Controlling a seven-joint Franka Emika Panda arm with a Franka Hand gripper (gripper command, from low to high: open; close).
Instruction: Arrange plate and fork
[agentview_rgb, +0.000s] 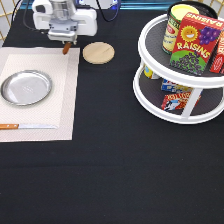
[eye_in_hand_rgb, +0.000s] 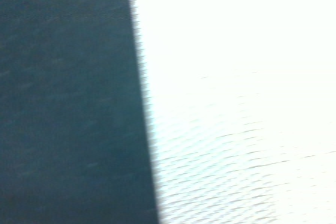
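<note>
The shiny silver plate (agentview_rgb: 26, 87) lies on the pale placemat (agentview_rgb: 62, 100) at the exterior view's left. My gripper (agentview_rgb: 65, 42) hangs over the placemat's top right corner, close to the exterior view's top. A short brown-orange piece, the fork (agentview_rgb: 66, 48), sticks out below the hand and is held off the mat. Its tines are hidden. The wrist view shows only the placemat's edge (eye_in_hand_rgb: 240, 110) against the black tablecloth (eye_in_hand_rgb: 67, 110).
A round wooden coaster (agentview_rgb: 98, 52) lies just right of the gripper. A wooden-handled knife (agentview_rgb: 27, 126) lies on the placemat's lower left. A white two-tier turntable (agentview_rgb: 150, 97) with a raisins box (agentview_rgb: 196, 42), a can and other boxes stands at the right.
</note>
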